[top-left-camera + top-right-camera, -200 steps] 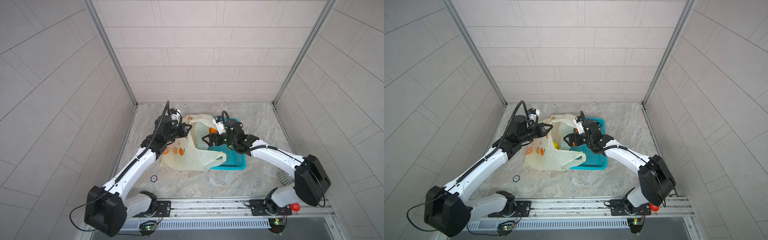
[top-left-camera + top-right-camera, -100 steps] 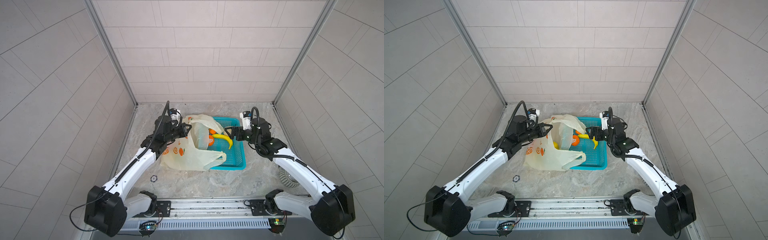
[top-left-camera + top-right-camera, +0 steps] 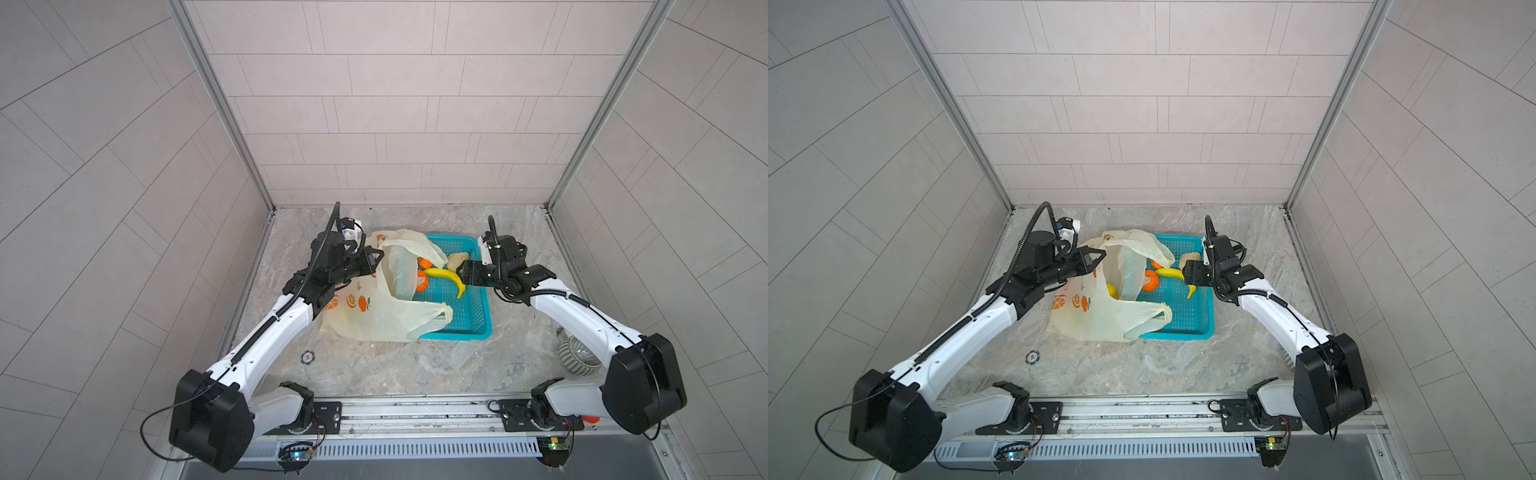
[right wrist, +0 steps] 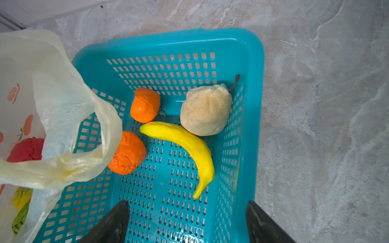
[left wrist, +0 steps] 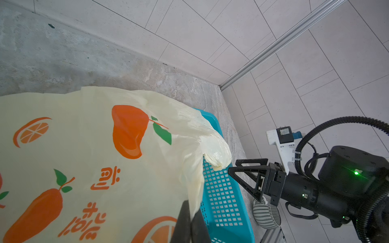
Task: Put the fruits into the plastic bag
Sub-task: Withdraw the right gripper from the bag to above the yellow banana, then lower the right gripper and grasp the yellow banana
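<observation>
Right hand (image 4: 187,204), released, empty, back from thin pale-yellow plastic bag (image 3: 374,307); four toy fruits (image 4: 189,147) beneath await transfer; left hand (image 5: 191,223) clenches bag rim (image 5: 194,189).

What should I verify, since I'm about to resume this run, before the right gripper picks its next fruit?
1. Left gripper shut on the plastic bag, mouth held open toward the basket: ok.
2. Right gripper open and empty above the teal basket: ok.
3. Banana and beige fruit lie uncovered in the basket: ok.
4. Orange fruits clear of the bag: not ok; a bag handle covers part of one.
5. Room left inside the bag: cannot tell.
</observation>
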`<state>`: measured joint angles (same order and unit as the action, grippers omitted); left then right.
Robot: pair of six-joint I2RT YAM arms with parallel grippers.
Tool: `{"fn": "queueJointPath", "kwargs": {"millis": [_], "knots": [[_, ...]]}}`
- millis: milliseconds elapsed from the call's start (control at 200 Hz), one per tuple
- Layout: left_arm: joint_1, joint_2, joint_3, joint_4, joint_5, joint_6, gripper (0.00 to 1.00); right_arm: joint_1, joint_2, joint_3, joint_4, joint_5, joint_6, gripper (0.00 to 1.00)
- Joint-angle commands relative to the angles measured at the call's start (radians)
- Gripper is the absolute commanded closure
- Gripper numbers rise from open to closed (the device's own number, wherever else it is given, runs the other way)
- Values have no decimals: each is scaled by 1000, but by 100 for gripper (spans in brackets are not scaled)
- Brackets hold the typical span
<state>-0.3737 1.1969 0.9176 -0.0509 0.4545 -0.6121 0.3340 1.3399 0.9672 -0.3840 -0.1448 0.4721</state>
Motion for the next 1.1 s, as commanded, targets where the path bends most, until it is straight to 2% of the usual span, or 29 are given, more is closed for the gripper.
{"fn": "queueJointPath", "kwargs": {"millis": [0, 185, 305, 575, 871, 951, 1096], "knots": [[-5, 9, 0, 15, -6, 4, 100, 30, 19, 36, -64, 49, -31, 18], [-10, 16, 0, 27, -5, -2, 100, 86, 115, 117, -127, 87, -66, 21], [-10, 14, 0, 27, -3, -2, 100, 124, 200, 188, -187, 162, -82, 21], [-10, 20, -1, 29, -1, 3, 100, 128, 487, 399, -353, 206, -81, 21], [-10, 16, 0, 31, 4, 5, 100, 117, 574, 399, -301, 262, -92, 21], [-10, 17, 1, 32, 4, 5, 100, 116, 588, 386, -284, 236, -99, 22], [-10, 18, 3, 33, 4, 5, 100, 124, 574, 336, -235, 144, -81, 31]]}}
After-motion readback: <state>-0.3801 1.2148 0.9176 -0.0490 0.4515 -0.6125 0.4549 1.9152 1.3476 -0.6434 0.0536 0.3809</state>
